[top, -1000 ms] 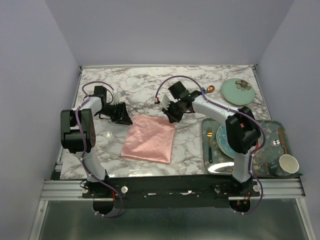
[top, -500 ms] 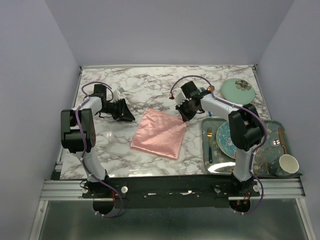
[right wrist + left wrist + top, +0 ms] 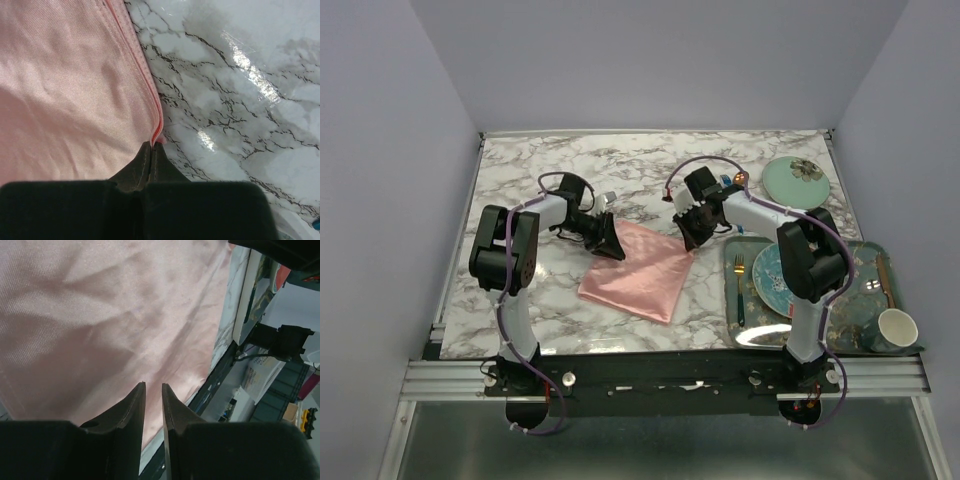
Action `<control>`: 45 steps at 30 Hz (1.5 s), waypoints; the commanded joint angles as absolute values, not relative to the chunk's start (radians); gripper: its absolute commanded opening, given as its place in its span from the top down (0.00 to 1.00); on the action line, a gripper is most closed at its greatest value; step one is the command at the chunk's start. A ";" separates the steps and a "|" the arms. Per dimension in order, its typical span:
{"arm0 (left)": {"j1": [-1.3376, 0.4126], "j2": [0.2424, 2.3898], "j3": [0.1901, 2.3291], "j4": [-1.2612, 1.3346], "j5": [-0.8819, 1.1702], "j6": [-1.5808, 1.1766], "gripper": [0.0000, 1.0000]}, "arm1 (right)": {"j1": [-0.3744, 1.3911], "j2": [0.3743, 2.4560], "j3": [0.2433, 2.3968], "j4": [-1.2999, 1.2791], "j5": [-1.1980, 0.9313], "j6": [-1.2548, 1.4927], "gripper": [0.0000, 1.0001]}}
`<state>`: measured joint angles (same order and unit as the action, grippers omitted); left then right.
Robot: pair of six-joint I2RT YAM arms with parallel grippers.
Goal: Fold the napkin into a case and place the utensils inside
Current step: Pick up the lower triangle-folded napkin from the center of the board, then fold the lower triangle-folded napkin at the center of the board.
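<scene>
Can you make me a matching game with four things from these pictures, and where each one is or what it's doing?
Things:
1 napkin
2 right gripper
3 cup
4 pale green plate

Places or states:
A at the tray's near right corner
B far right on the table
C pink, lying mid-table
D shut on the napkin's edge

Pairs: 1-C, 2-D, 3-A, 4-B

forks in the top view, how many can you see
1: the fork lies on the tray, left of the patterned plate; the right arm may hide others.
</scene>
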<state>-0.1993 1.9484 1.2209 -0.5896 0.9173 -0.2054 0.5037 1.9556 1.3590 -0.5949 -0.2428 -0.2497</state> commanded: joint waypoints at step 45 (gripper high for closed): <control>-0.140 2.089 1.178 -0.502 0.716 -0.436 0.88 | 0.660 2.022 1.368 -0.710 -0.416 -0.583 0.99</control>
